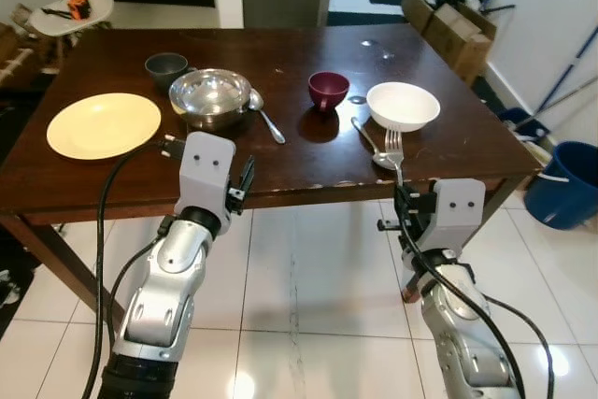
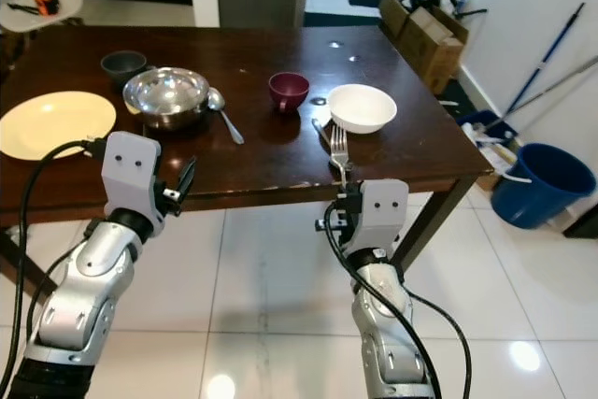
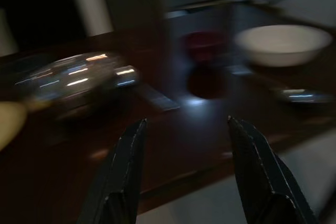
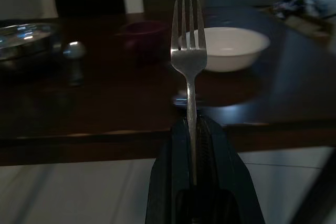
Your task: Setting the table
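**Fork held upright, ready to be laid beside the white bowl**

The right gripper (image 1: 404, 195), at lower right of the left eye view, is clenched on the handle of a fork (image 1: 394, 149), tines up, just short of the worktop (image 1: 308, 161) edge. To place it well, I judge it should tip the fork flat and set it down near the white bowl (image 1: 403, 106), clear of the spoon (image 1: 371, 143) lying there. The fork is slim, silvery, four-tined. The left gripper (image 1: 245, 179), lower left, hangs released.
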Tool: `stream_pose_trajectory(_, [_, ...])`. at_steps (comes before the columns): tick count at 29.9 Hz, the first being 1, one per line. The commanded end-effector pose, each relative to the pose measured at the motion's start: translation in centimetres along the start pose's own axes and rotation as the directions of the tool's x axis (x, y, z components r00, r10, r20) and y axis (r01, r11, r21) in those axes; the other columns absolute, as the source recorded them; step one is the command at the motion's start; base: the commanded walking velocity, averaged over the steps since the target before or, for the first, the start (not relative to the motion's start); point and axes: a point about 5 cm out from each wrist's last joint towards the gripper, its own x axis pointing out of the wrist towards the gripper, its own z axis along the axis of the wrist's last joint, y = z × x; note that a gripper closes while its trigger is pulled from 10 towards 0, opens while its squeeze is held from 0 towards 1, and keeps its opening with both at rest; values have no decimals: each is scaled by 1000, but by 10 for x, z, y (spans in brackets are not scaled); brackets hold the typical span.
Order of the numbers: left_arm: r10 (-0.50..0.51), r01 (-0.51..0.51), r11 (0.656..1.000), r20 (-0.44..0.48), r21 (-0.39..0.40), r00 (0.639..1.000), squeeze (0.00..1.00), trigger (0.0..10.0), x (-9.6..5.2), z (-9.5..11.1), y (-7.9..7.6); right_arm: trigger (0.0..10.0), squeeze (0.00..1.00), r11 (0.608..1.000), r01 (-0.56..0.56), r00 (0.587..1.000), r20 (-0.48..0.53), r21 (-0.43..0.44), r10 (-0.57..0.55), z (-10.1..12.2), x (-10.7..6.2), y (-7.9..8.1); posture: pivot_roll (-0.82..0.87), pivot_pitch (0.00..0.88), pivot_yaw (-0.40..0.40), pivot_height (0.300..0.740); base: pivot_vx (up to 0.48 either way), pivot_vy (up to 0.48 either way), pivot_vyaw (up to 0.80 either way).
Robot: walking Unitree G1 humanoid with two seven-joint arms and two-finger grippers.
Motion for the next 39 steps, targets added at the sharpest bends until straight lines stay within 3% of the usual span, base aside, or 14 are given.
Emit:
stream_pose_trajectory(1, [-7, 7, 1000, -20, -5, 1000, 0, 10000, 0, -3, 0, 10000, 0, 1000, 10, 1000, -5, 2, -10, -2, -2, -1, -64, 51, 61, 740, 0, 0, 0])
stream_pose_trajectory(16, [-41, 41, 999, -10, 11, 999, 0, 10000, -2, 0, -2, 10000, 0, 1000, -7, 1000, 10, 2, 7, 3, -2, 0, -65, 53, 64, 740, 0, 0, 0])
stream_pose_trajectory(20, [-22, 21, 1000, 31, 15, 999, 0, 10000, -2, 7, -1, 10000, 0, 992, -91, 994, 77, 84, 84, 23, 4, 7, -64, 53, 65, 740, 0, 0, 0])
stream_pose_trajectory(29, [-19, 18, 1000, 46, 24, 999, 0, 10000, 0, 8, -3, 10000, 0, 987, -130, 989, 89, 96, 122, 26, 4, 15, -64, 53, 64, 740, 470, 0, 0])
stream_pose_trajectory(39, [-28, 27, 999, 47, 22, 998, 0, 10000, 0, 8, -5, 10000, 0, 988, -128, 990, 70, 86, 122, 23, 2, 11, -66, 50, 67, 740, 480, 0, 0])
